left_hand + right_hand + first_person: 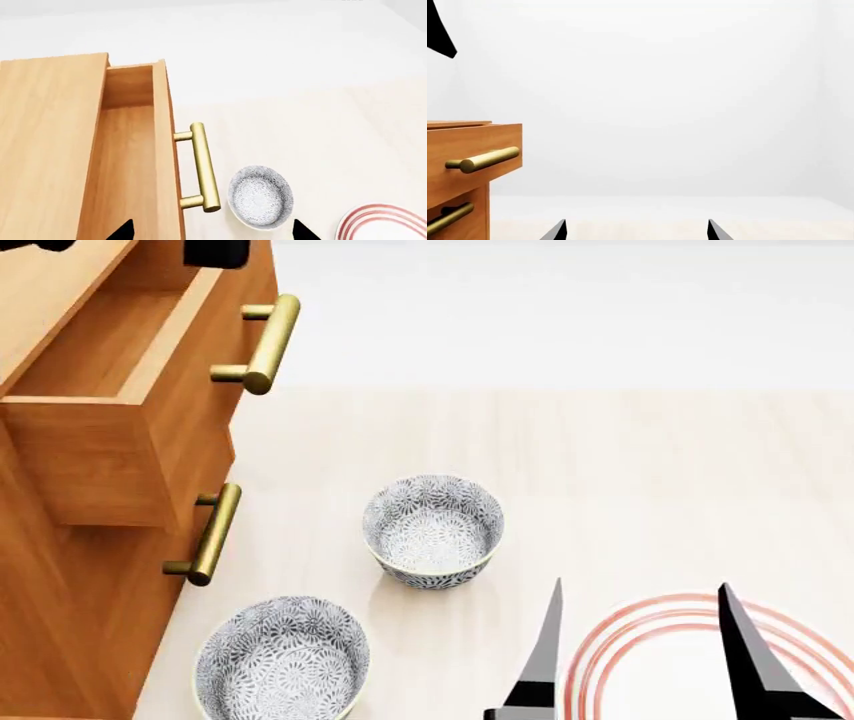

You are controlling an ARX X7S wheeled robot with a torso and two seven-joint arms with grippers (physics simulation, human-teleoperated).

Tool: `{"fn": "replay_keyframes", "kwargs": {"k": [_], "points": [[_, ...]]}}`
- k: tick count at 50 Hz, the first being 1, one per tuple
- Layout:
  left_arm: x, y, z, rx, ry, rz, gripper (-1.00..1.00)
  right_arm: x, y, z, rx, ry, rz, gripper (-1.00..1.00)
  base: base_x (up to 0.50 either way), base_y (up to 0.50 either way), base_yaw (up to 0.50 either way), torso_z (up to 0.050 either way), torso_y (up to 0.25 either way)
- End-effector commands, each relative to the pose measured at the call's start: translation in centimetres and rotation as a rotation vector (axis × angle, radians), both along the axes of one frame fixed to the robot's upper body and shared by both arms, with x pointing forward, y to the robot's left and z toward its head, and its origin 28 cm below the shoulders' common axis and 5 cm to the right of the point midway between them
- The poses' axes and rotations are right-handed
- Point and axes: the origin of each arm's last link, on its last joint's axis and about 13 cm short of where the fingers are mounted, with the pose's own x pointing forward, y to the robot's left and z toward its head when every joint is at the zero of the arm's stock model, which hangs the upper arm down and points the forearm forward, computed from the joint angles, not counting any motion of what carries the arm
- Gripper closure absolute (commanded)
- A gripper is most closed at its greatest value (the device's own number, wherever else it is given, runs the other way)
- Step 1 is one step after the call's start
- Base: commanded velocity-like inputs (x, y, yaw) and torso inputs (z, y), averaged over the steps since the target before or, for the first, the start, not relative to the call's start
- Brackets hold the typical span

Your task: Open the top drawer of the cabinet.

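Note:
The cabinet (80, 600) stands at the left, orange-brown wood. Its top drawer (100, 350) is pulled out, and its empty inside (127, 165) shows from above. The brass bar handle (200, 167) (263, 345) sticks out from the drawer front. My left gripper (213, 232) hovers above the drawer front and handle. It is open and touches nothing, and one of its dark fingers (220, 252) shows at the head view's top edge. My right gripper (647, 660) (635, 232) hangs open and empty, well away from the cabinet. The right wrist view shows the drawer (474, 145) jutting out.
A lower drawer with its own brass handle (207, 533) is shut below. Two patterned bowls (434, 530) (283, 662) sit on the pale surface beside the cabinet. A white plate with red rings (694, 650) lies under my right gripper.

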Motion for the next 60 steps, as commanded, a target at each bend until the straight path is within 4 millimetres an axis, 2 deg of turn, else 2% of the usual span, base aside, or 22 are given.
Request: {"fn": "replay_keyframes", "kwargs": {"k": [1,12,37,60], "points": [[-0.3,-1.0,0.3,-0.077,0.065,-0.108,-1.00,-0.3,-0.1,0.4,0.004,-0.032,-0.002,-1.00,0.00,0.00,0.00,0.000,0.000],[0.7,-1.2,-0.6,-0.097,0.096,-0.062,-1.00,-0.4,-0.1,0.3,0.007,-0.033,-0.004,-1.00,0.00,0.00,0.00,0.000,0.000],[1.5,-1.6,-2.7,-0.042,0.141,-0.053,-1.00,-0.4,-0.2,0.5,0.006,-0.033,-0.004,-1.00,0.00,0.00,0.00,0.000,0.000],[2.9,-2.0,-5.6,-0.025,0.190,-0.038,-1.00,-0.3,-0.2,0.1,0.008,-0.030,-0.006,-1.00,0.00,0.00,0.00,0.000,0.000]]}}
